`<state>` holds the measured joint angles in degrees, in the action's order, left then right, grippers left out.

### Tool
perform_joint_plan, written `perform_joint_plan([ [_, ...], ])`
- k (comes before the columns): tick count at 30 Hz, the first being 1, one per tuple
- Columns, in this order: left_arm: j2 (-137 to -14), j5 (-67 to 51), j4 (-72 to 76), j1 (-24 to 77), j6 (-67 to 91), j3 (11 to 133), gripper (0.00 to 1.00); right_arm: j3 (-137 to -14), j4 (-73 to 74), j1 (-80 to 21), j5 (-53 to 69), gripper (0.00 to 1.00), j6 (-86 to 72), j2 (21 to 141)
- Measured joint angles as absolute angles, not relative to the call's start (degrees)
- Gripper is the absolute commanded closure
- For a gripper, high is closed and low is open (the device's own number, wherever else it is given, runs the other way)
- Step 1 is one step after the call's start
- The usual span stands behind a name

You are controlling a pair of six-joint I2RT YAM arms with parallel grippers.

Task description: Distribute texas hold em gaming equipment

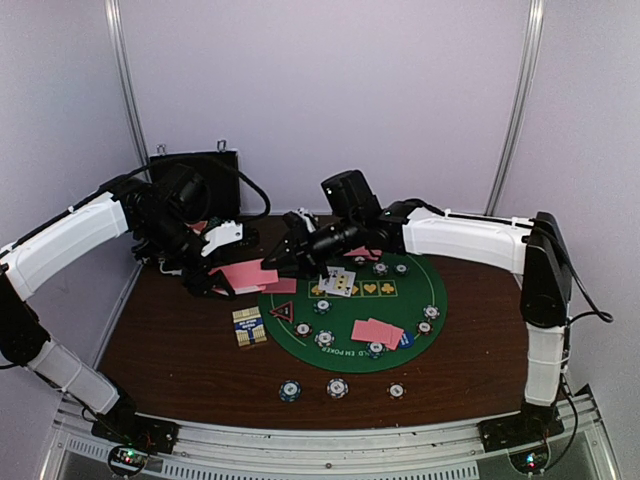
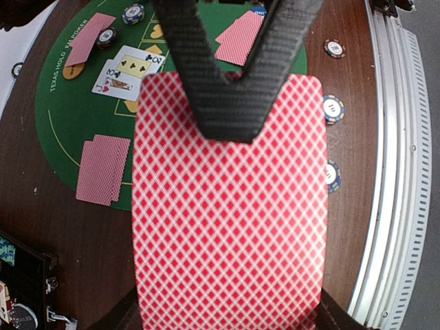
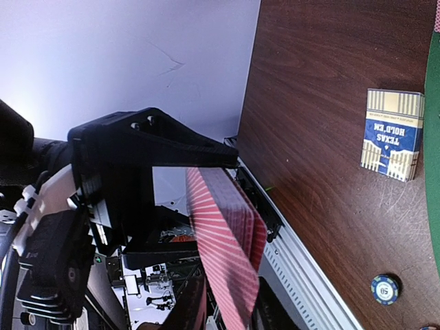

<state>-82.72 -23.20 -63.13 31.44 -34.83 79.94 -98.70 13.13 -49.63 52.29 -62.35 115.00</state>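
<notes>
Left gripper (image 2: 230, 120) clamped on pink-backed card deck (image 2: 227, 227), centre-left of top view, at green mat (image 1: 410, 290) edge. Right gripper (image 1: 287, 256) immediately right of deck (jaw state unclear). Deck's long axis points toward it.

card box (image 3: 393, 134) reads "texas hold 'em" (upside down); green mat (image 2: 69, 130) "texas hold em".
</notes>
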Motion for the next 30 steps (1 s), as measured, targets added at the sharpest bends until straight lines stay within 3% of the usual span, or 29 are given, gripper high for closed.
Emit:
perform_joint_plan([
  [9, -82.72, -23.07, -63.13, 31.44, -34.83, 79.96, 1.0, -97.49, 12.05, -49.47, 52.71, 1.0, -63.68, 113.3],
  [18, -82.72, -22.76, -63.13, 31.44, -34.85, 79.96, 1.0, -96.12, 14.46, -46.57, 53.1, 1.0, -61.43, 110.76],
  [24, -82.72, -22.63, -63.16, 31.44, -34.89, 79.94, 1.0, -103.85, 33.69, -40.91, 46.59, 1.0, -45.63, 108.99],
  [30, -82.72, -22.61, -63.18, 31.44, -34.89, 79.94, 1.0, -118.02, 55.11, -39.9, 23.92, 1.0, -24.25, 110.04],
])
